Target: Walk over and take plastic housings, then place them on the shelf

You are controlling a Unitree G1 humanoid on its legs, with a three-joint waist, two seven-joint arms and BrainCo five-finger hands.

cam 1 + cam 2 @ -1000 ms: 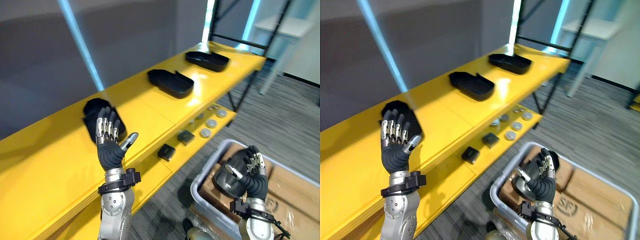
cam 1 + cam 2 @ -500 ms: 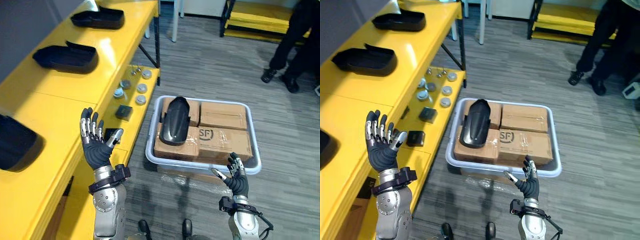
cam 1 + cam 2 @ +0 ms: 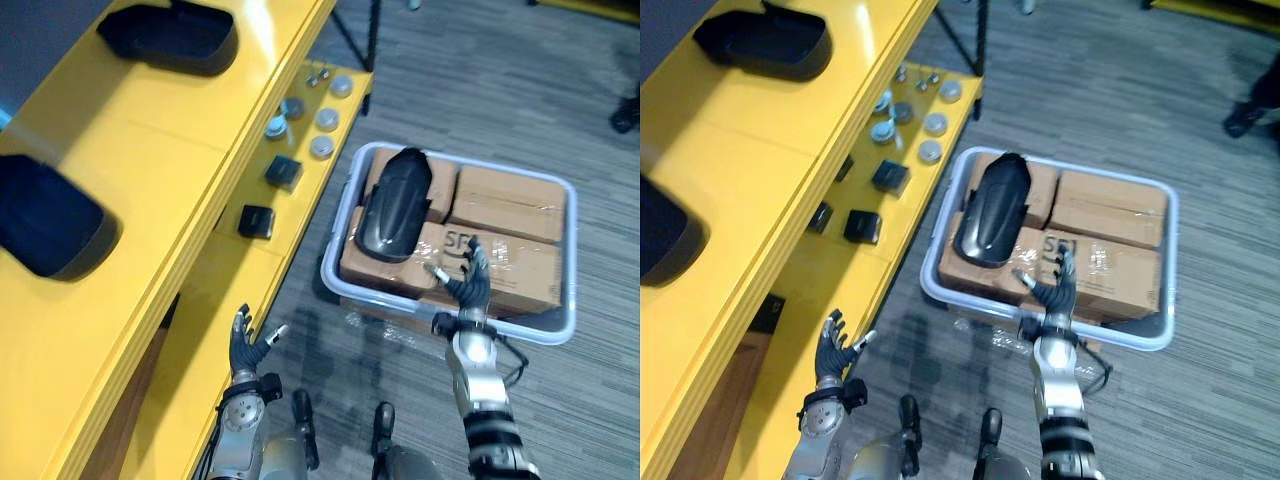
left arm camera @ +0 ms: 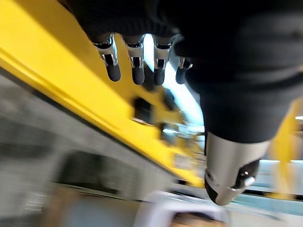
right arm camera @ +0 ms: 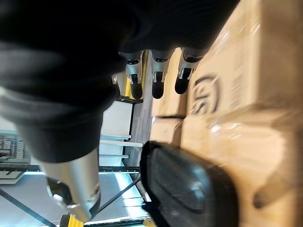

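A black plastic housing (image 3: 393, 203) lies on cardboard boxes (image 3: 510, 225) inside a grey tote (image 3: 572, 262) on the floor. My right hand (image 3: 468, 290) is open above the boxes, just right of the housing and not touching it. Its wrist view shows straight fingers (image 5: 152, 81) with the housing (image 5: 189, 189) beyond them. My left hand (image 3: 243, 352) hangs low and open beside the yellow shelf (image 3: 150, 140), its fingers (image 4: 135, 66) straight and holding nothing. Two more black housings (image 3: 170, 35) (image 3: 50, 215) rest on the shelf's top board.
On the lower shelf board lie small black blocks (image 3: 257, 220) and round silver parts (image 3: 322, 120). The tote stands close to the shelf's edge. A person's shoe (image 3: 1240, 118) shows at the far right on the grey floor.
The camera has swung from the shelf down to the tote. My left hand has dropped from its raised position to low by the shelf. My right hand has reached forward over the boxes.
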